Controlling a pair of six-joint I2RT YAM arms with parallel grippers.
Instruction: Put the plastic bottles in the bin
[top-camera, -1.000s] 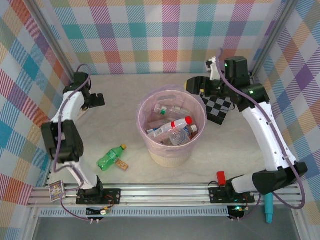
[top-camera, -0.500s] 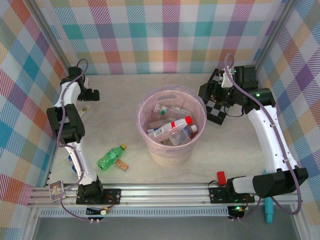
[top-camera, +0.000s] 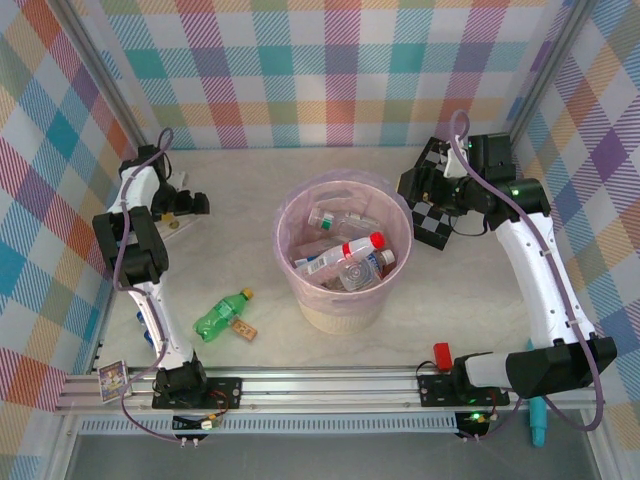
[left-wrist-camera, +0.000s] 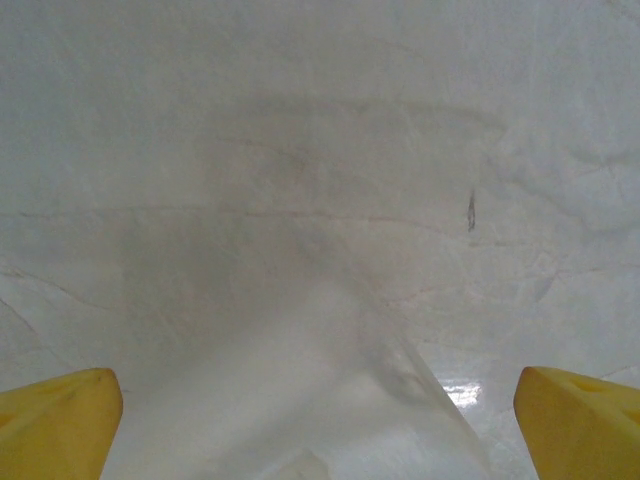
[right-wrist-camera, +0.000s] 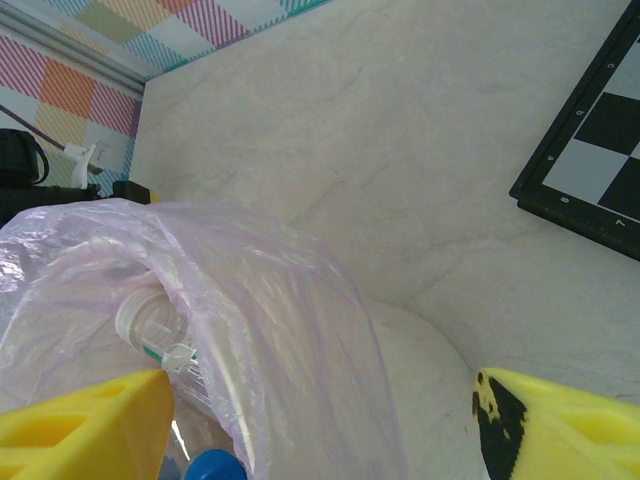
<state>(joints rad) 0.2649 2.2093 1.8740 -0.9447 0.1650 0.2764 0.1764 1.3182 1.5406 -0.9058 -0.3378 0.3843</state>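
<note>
The bin (top-camera: 343, 305), a cream bucket lined with a pink bag (right-wrist-camera: 262, 300), stands mid-table and holds several plastic bottles: one with a red cap (top-camera: 362, 246), and a clear one (right-wrist-camera: 150, 328). A green bottle with a yellow cap (top-camera: 222, 314) lies on the table to the bin's front left. My right gripper (top-camera: 410, 186) (right-wrist-camera: 320, 400) is open beside the bin's far right rim, holding nothing. My left gripper (top-camera: 190, 205) (left-wrist-camera: 320, 400) is open low over the far left of the table, with a blurred pale translucent shape (left-wrist-camera: 300, 410) between its fingers.
A black-and-white checkerboard (top-camera: 436, 218) (right-wrist-camera: 592, 178) lies right of the bin, under the right arm. A small brown block (top-camera: 245, 330) sits next to the green bottle. The plaid walls close in the back and both sides.
The right gripper drew back to the right, off the bin's rim, then held still. The left arm reached down toward the table, its gripper staying near the far left.
</note>
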